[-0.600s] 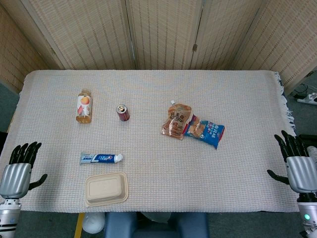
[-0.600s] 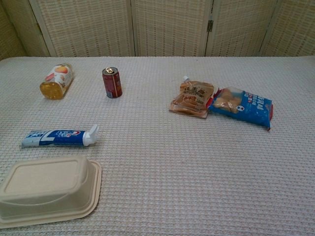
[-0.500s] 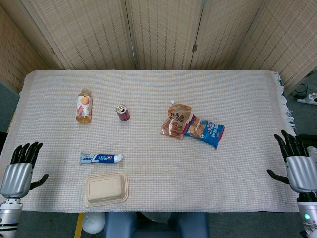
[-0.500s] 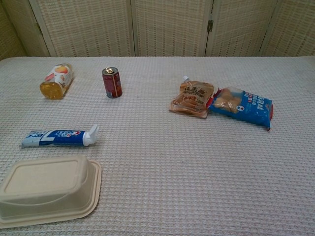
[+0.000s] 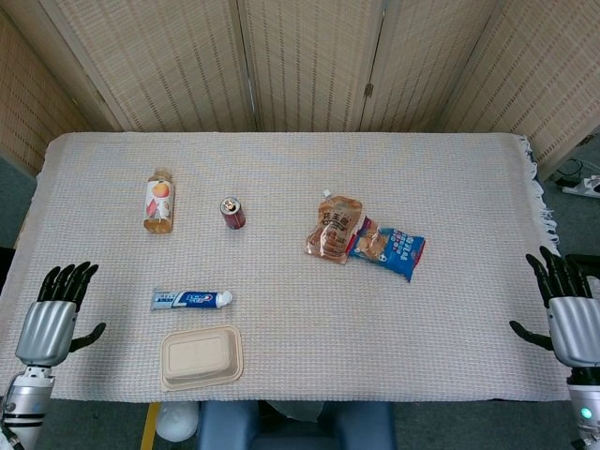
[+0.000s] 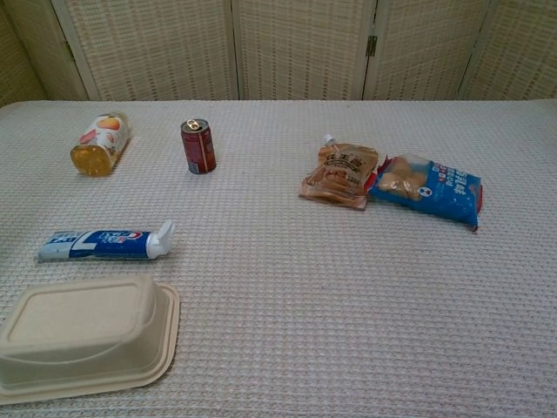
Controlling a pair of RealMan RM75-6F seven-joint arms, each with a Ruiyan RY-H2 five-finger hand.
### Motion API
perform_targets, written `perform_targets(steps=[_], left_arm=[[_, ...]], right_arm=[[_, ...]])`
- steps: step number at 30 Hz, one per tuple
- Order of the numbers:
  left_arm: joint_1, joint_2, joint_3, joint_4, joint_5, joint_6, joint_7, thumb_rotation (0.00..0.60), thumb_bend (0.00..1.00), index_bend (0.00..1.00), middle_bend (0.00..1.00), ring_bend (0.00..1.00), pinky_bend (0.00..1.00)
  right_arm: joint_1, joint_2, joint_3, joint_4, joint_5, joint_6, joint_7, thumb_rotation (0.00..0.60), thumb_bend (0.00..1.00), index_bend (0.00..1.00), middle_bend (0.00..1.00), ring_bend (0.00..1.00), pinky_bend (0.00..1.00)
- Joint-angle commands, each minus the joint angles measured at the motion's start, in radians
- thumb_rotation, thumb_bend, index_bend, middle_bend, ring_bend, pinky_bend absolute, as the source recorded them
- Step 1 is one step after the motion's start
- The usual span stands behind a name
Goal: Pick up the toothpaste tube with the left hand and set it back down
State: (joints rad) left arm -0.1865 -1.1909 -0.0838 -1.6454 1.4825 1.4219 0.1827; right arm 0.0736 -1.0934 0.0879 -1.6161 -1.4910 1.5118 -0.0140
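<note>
While the toothpaste tube (image 5: 191,299) lies flat where it was, near the left front of the table, the left hand (image 5: 54,314) has moved inward and slightly farther onto the cloth than 0.5 s ago; it now sits well left of the tube, not touching it, holding nothing, fingers straight and spread, thumb out to the right. The right hand (image 5: 568,317) has slipped a little nearer at the right edge, also holding nothing with fingers apart. Everything else sits unchanged.

Both forearms are cut off by the bottom of the head view, and neither hand shows in the chest view. The fine print on the tube is too small to read.

A cream waffle-weave cloth (image 5: 281,169) covers the table, its fringe hanging at the far right corner. Just in front of the tube rests a beige lidded tray (image 5: 202,356). A bottle (image 5: 158,201) lies on its side at the far left, a red can (image 5: 232,213) stands upright to its right, and 2 snack bags, one brown (image 5: 337,228) and one blue (image 5: 393,250), touch near the centre. Woven folding screens (image 5: 309,61) close off the back.
</note>
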Motion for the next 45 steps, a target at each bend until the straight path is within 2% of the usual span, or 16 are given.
perform_targets(steps=[1, 13, 26, 35, 45], left_arm=[[-0.028, 0.000, -0.008, -0.001, 0.017, -0.025, -0.005, 0.600, 0.27, 0.11, 0.10, 0.09, 0.00], [-0.187, -0.058, -0.050, 0.057, 0.004, -0.208, -0.012, 0.600, 0.27, 0.14, 0.13, 0.13, 0.00], [-0.304, -0.167, -0.028, 0.137, -0.062, -0.382, 0.090, 0.600, 0.27, 0.12, 0.13, 0.12, 0.00], [-0.336, -0.225, -0.016, 0.195, -0.123, -0.430, 0.146, 0.600, 0.27, 0.07, 0.11, 0.10, 0.00], [-0.364, -0.292, -0.011, 0.288, -0.163, -0.464, 0.134, 0.600, 0.27, 0.07, 0.10, 0.10, 0.00]], right_arm=[[-0.002, 0.004, 0.001, -0.002, -0.003, 0.006, 0.002, 0.600, 0.01, 0.00, 0.00, 0.00, 0.00], [-0.008, 0.011, 0.004, 0.001, -0.005, 0.016, 0.021, 0.600, 0.01, 0.00, 0.00, 0.00, 0.00], [-0.009, 0.006, 0.006, 0.019, 0.005, 0.008, 0.040, 0.600, 0.01, 0.00, 0.00, 0.00, 0.00], [-0.008, 0.001, 0.006, 0.029, 0.008, 0.004, 0.049, 0.600, 0.01, 0.00, 0.00, 0.00, 0.00], [-0.010, 0.000, 0.008, 0.031, 0.008, 0.007, 0.053, 0.600, 0.01, 0.00, 0.00, 0.00, 0.00]])
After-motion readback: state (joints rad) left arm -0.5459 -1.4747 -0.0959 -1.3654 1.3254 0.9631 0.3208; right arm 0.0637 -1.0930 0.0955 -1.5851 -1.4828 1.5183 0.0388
